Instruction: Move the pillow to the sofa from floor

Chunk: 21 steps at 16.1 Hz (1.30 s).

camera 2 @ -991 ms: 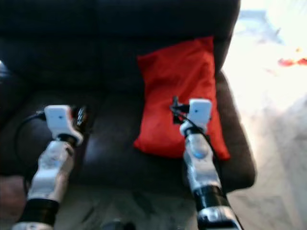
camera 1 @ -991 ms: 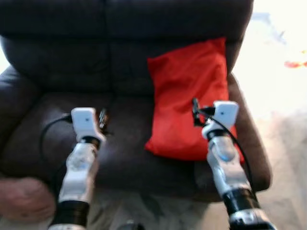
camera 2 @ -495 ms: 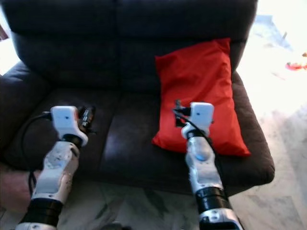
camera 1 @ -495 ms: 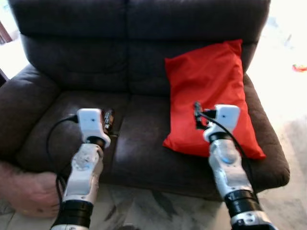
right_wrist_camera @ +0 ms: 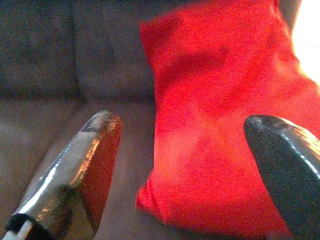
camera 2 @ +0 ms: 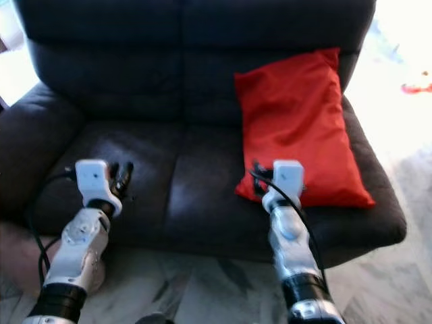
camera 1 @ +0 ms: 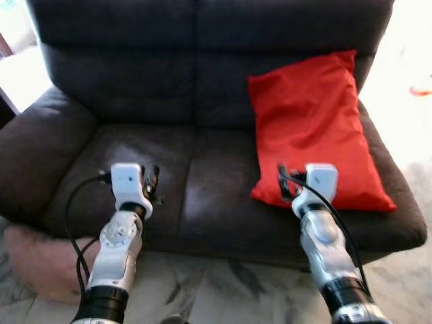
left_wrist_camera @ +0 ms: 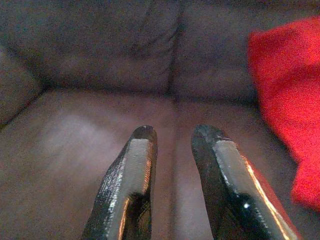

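The right gripper (right_wrist_camera: 182, 150) hangs with its fingers (right_wrist_camera: 87, 160) spread wide and nothing between them, just off the front edge of the sofa (camera 1: 169, 115). Straight ahead of it, close but not touching, lies the red pillow (camera 1: 314, 128). The pillow's lower end rests on the seat on the robot's right side, and its upper end leans against the backrest. Its near corner sits just beyond the gripper's tips, and its far edge runs along the sofa's right arm.

The left gripper (left_wrist_camera: 172, 150) has its fingers (left_wrist_camera: 127, 180) a narrow gap apart, holding nothing. It is level with the right gripper, over the front of the left seat cushion. Ahead of it are bare dark seat and the backrest, with the seam between the two cushions just to its right. The pillow is well off to its right.

Below and to the left of the left arm, a pinkish cushion (camera 1: 40, 260) lies on the marble floor (camera 1: 223, 290), against the foot of the sofa's left arm.
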Tool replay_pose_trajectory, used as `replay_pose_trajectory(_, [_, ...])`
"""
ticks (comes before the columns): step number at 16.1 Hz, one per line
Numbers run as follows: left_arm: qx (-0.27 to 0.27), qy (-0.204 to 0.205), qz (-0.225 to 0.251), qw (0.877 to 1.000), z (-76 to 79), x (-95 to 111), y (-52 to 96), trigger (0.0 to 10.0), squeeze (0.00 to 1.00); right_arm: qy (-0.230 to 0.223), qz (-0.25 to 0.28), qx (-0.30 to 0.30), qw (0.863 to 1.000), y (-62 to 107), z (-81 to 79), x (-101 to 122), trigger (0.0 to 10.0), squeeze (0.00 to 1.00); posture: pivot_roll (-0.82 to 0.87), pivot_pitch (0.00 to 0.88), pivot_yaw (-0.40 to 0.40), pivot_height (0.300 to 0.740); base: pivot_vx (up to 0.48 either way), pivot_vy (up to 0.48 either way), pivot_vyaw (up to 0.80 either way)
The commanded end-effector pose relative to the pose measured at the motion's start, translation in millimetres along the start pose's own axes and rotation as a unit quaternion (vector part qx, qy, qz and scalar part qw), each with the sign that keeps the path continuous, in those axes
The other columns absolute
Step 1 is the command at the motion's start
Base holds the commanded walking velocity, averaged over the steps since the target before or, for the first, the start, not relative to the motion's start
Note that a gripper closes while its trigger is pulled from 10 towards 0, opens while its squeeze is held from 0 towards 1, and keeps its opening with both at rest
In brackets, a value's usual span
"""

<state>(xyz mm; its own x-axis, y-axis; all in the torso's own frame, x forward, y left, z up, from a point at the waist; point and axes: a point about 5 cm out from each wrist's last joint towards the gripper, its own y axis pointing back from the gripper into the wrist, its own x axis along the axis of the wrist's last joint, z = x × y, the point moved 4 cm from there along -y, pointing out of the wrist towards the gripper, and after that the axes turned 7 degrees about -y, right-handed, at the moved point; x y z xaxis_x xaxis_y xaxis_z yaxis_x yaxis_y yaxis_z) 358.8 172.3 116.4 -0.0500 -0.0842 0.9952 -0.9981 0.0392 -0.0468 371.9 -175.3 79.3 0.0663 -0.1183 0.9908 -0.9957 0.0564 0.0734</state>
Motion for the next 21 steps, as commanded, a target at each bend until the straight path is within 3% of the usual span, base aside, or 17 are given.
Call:
replay_pose_trajectory(1, [0.014,-0.007,-0.031,0.999,-12.5,-20,7.5,10.0,0.00,-0.005,-0.034,0.020,0.999,4.4,-8.3,-20,10.0,0.00,0.18,0.170,0.014,0.740,0.000,0.349,0.00])
replay_pose_trajectory(2, [0.020,-0.013,-0.078,0.997,-18.4,-49,15.9,10.0,0.00,0.008,-0.086,0.019,0.996,13.4,-1.8,-48,10.0,0.00,0.18,0.171,0.011,0.740,0.000,0.315,0.00])
replay_pose_trajectory(3, [0.022,-0.013,-0.094,0.995,-20.2,-58,19.4,10.0,0.00,0.014,-0.103,0.018,0.994,17.2,0.8,-57,10.0,0.00,0.18,0.173,0.010,0.740,0.000,0.322,0.00])
replay_pose_trajectory(4, [0.025,-0.019,-0.136,0.990,-23.1,-82,29.3,10.0,0.00,0.025,-0.151,0.017,0.988,29.8,7.7,-83,10.0,0.00,0.18,0.175,0.008,0.740,0.000,0.315,0.00])
replay_pose_trajectory(7, [0.009,-0.052,-0.256,0.965,-23.7,-145,71.6,10.0,0.00,0.012,-0.296,0.005,0.955,82.2,23.7,-151,10.0,0.00,0.18,0.183,0.008,0.740,0.000,0.210,0.00])
replay_pose_trajectory(10, [0.014,-0.053,-0.315,0.947,-26.7,-171,98.3,10.0,0.00,-0.010,-0.354,-0.020,0.935,111.9,33.9,-177,10.0,0.00,0.18,0.184,0.006,0.740,0.000,0.000,0.00])
replay_pose_trajectory(12, [0.018,-0.054,-0.358,0.932,-28.7,-189,118.4,10.0,0.00,-0.002,-0.386,-0.028,0.922,128.2,40.8,-189,10.0,0.00,0.19,0.186,0.007,0.740,0.000,0.437,0.00])
replay_pose_trajectory(14, [0.018,-0.055,-0.379,0.924,-28.0,-197,128.3,10.0,0.00,-0.008,-0.393,-0.032,0.919,132.0,43.3,-192,10.0,0.00,0.18,0.183,0.008,0.740,0.000,0.437,0.00])
replay_pose_trajectory(16, [0.020,-0.049,-0.386,0.921,-24.7,-200,130.8,10.0,0.00,-0.007,-0.401,-0.036,0.915,131.6,41.4,-193,10.0,0.00,0.18,0.176,0.003,0.740,0.000,0.439,0.00])
replay_pose_trajectory(19, [0.017,-0.040,-0.383,0.923,-19.1,-200,128.8,10.0,0.00,-0.008,-0.402,-0.025,0.915,123.3,21.2,-191,10.0,0.00,0.18,0.155,0.006,0.740,0.000,0.480,0.00])
replay_pose_trajectory(21, [0.015,-0.041,-0.387,0.921,-19.0,-201,130.6,10.0,0.00,-0.013,-0.403,-0.028,0.915,125.9,22.2,-193,10.0,0.00,0.18,0.144,0.013,0.740,0.000,0.480,0.00])
